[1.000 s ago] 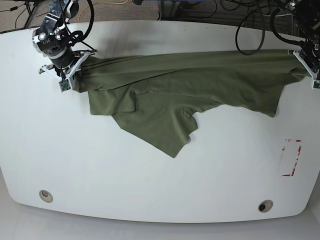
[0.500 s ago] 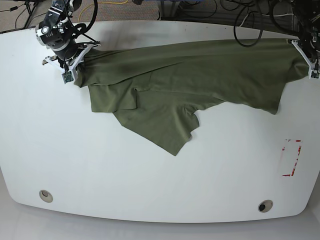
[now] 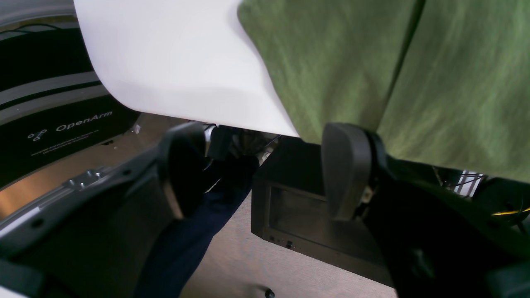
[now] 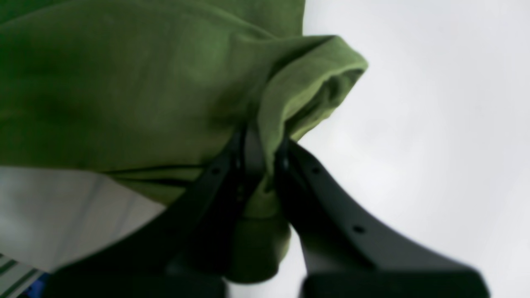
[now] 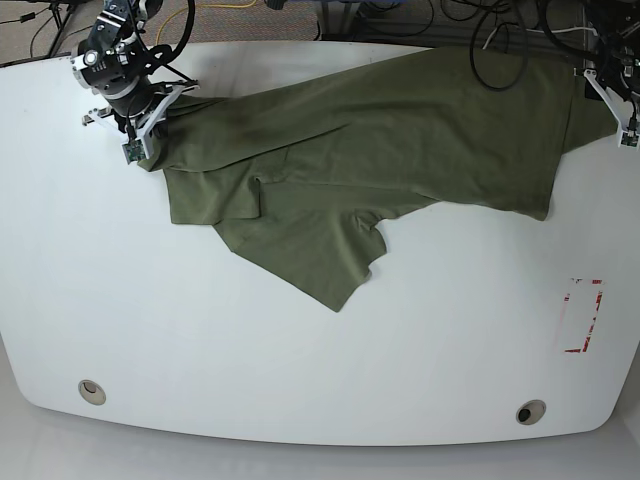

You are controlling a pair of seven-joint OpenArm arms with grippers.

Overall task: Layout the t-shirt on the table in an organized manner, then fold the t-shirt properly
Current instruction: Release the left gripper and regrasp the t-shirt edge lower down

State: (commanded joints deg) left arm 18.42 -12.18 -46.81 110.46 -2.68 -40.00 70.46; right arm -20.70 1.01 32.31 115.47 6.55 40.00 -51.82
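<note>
The olive-green t-shirt (image 5: 380, 140) lies wrinkled across the far half of the white table (image 5: 300, 360), with one pointed flap reaching toward the middle. At the far left in the base view, my right gripper (image 5: 140, 140) is at the shirt's left end. The right wrist view shows this gripper (image 4: 265, 140) shut on a bunched fold of the t-shirt (image 4: 124, 82). My left gripper (image 5: 615, 100) is at the far right corner. In the left wrist view it (image 3: 263, 165) is open beyond the table (image 3: 174, 62) edge, with nothing between its fingers. The t-shirt (image 3: 414, 62) hangs just past its right finger.
A red tape rectangle (image 5: 583, 315) marks the table's right side. Two metal grommets (image 5: 91, 391) (image 5: 530, 411) sit near the front edge. Cables lie behind the far edge. Below the left gripper there is a black box (image 3: 306, 215) on the floor.
Both grippers have moved toward the far edge, and the shirt has slid back with them. Its right end now reaches the far right corner of the table.
</note>
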